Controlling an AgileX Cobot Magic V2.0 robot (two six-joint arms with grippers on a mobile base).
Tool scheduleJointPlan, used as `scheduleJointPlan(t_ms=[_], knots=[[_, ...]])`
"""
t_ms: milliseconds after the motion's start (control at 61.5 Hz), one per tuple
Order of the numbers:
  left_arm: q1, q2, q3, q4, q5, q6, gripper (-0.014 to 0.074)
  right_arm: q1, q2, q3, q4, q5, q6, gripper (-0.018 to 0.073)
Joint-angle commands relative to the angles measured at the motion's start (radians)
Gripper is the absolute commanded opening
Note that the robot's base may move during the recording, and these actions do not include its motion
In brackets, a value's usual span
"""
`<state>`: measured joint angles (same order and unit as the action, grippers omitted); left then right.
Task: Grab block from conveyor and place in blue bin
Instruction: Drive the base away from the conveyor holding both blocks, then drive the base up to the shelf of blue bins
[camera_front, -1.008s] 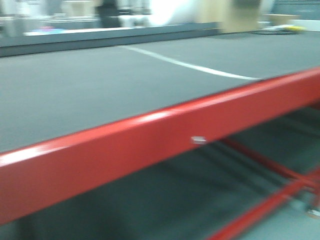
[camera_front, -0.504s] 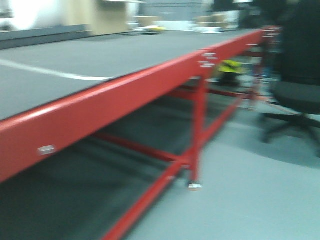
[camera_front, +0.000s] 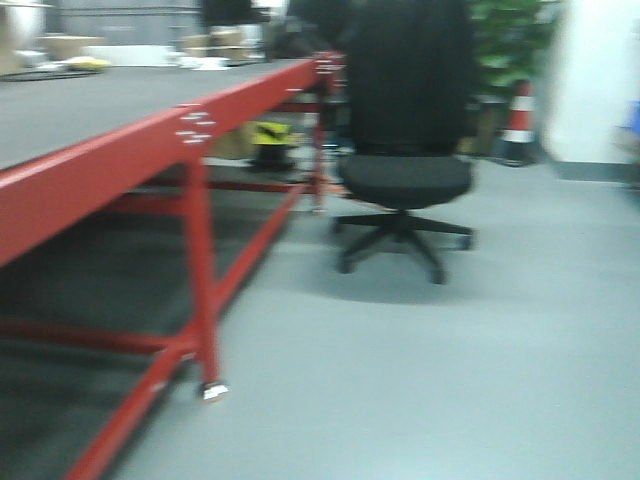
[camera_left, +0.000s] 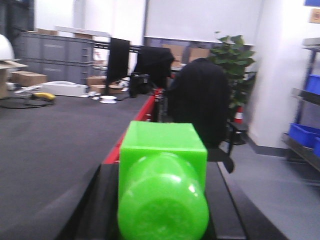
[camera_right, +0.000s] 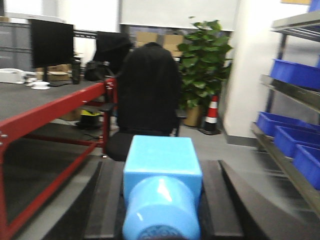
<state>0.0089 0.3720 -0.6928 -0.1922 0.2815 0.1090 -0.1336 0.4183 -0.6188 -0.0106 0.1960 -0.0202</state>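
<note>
Swung off conveyor (camera_front: 70, 110) toward chair (camera_front: 405, 180) at 12 o'clock, left gripper (camera_left: 162, 200) clamping green block (camera_left: 162, 147) and right gripper (camera_right: 161, 200) clamping blue block (camera_right: 162, 155) risk collision-jolted drops.

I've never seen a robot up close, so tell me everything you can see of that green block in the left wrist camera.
The green block is bright, glossy plastic by its look: a squarish box with a rounded dome bulging toward the camera, catching highlights. It sits centred between the dark fingers of the left tool, apparently gripped. The conveyor with its dark belt lies behind, to its left.
</note>
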Motion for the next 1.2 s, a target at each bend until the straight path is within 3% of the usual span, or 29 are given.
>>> scheduleJointPlan(t_ms=[0, 1187], knots=[[-0.008, -0.006, 0.0, -0.006, -0.016, 0.002, -0.0111, 0.005, -0.006, 0.001, -0.01, -0.025, -0.008, -0.0162], [-0.008, -0.006, 0.0, -0.006, -0.016, 0.002, -0.0111, 0.005, -0.006, 0.001, -0.01, -0.025, -0.008, -0.0162]])
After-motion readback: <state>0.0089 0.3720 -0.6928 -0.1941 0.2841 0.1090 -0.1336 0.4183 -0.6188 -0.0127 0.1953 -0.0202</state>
